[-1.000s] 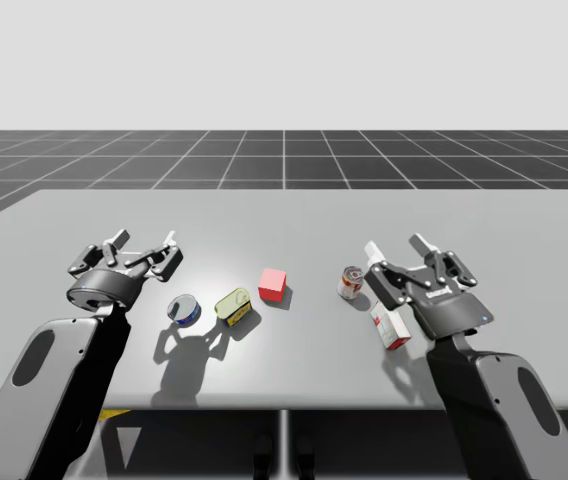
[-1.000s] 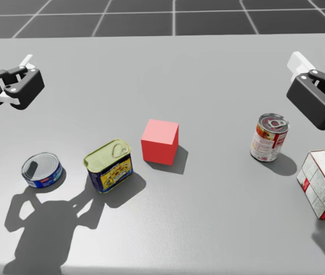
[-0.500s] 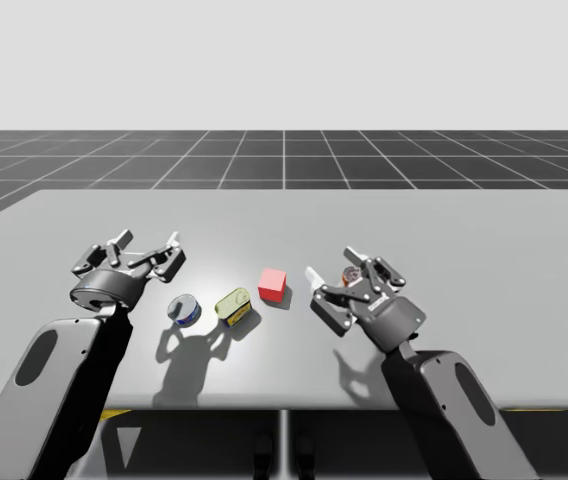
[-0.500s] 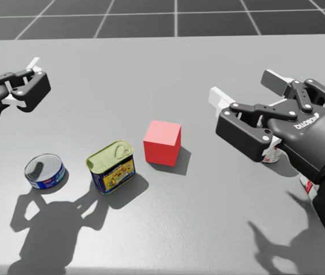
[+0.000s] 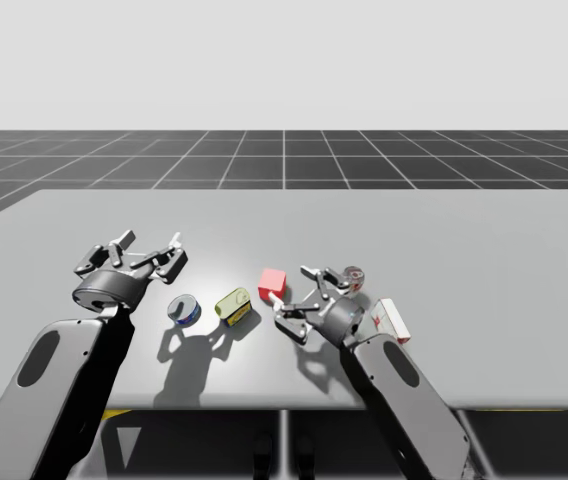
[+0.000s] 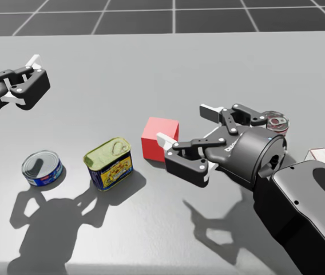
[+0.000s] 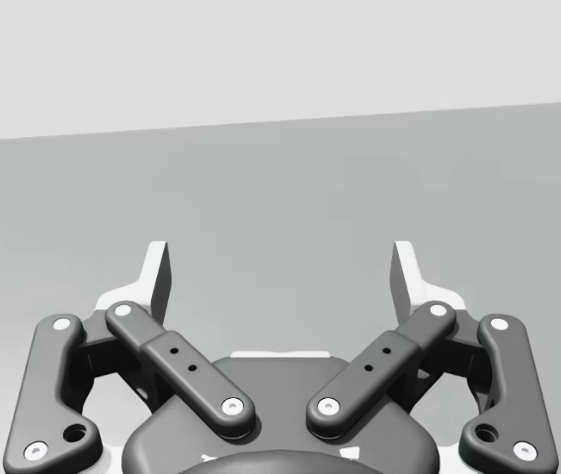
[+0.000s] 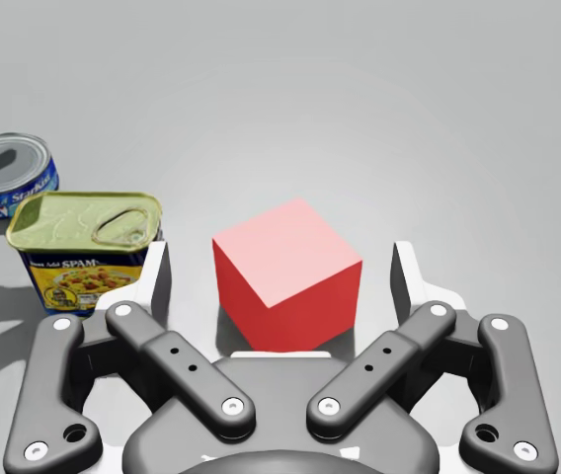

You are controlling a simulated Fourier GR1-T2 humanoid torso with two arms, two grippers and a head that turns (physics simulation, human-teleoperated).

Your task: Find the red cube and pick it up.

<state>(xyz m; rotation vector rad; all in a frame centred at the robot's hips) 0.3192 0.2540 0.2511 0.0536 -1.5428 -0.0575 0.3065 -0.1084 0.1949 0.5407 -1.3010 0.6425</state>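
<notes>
The red cube (image 5: 271, 282) (image 6: 158, 134) rests on the grey table (image 5: 464, 230), just right of a yellow-green rectangular can. My right gripper (image 5: 294, 290) (image 6: 184, 124) is low at the cube's right side, open. In the right wrist view the cube (image 8: 285, 272) lies between the spread fingers of that gripper (image 8: 281, 267), with a gap on each side. My left gripper (image 5: 151, 242) (image 6: 22, 80) (image 7: 281, 267) hovers open at the far left with nothing between its fingers.
A yellow-green rectangular can (image 5: 232, 305) (image 6: 110, 163) (image 8: 88, 247) and a blue round tin (image 5: 184, 310) (image 6: 41, 168) (image 8: 9, 173) lie left of the cube. A red-and-white round can (image 5: 353, 275) (image 6: 277, 123) and a red-and-white box (image 5: 391, 320) (image 6: 322, 157) sit behind my right arm.
My right arm has swung left and down, from beside the red-and-white box to the cube, and its open fingers now point at the cube. The left arm has barely moved.
</notes>
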